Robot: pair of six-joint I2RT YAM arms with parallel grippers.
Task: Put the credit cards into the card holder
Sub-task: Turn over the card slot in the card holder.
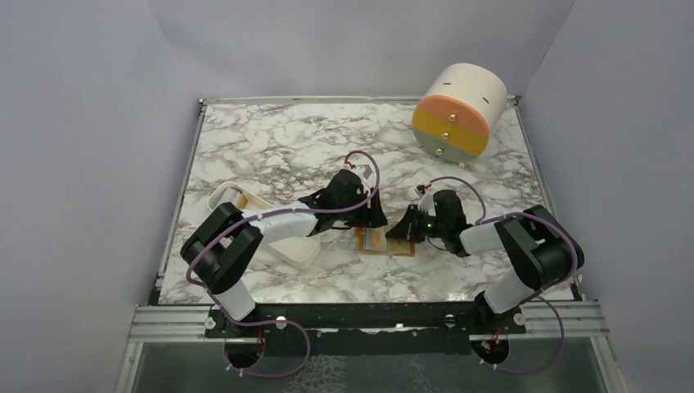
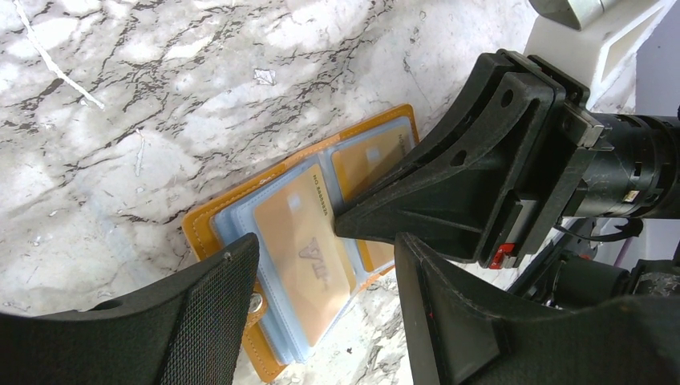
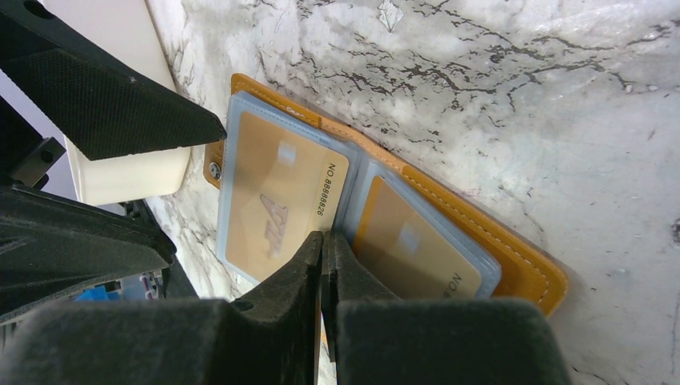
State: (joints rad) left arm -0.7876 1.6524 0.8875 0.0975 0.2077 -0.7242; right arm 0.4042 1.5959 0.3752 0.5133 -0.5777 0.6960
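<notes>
The card holder [image 1: 383, 243] lies open on the marble, orange-tan outside with blue-grey sleeves inside [image 2: 240, 210] [image 3: 513, 257]. A golden credit card [image 3: 273, 204] [image 2: 301, 241] printed "NO 8888826" lies in the left sleeve, its numbered end by the spine. A second golden card [image 3: 413, 245] [image 2: 369, 160] sits in the right sleeve. My right gripper [image 3: 325, 239] [image 1: 407, 233] is shut, its tips pressed on the first card's end at the spine. My left gripper [image 2: 325, 245] [image 1: 372, 219] is open, one finger [image 3: 120, 104] at the holder's stud edge.
A white oblong tray [image 1: 274, 233] stands left of the holder, right behind my left gripper, and shows in the right wrist view [image 3: 128, 172]. A big cream-orange drum [image 1: 458, 110] stands at the back right. My two grippers sit very close together over the holder.
</notes>
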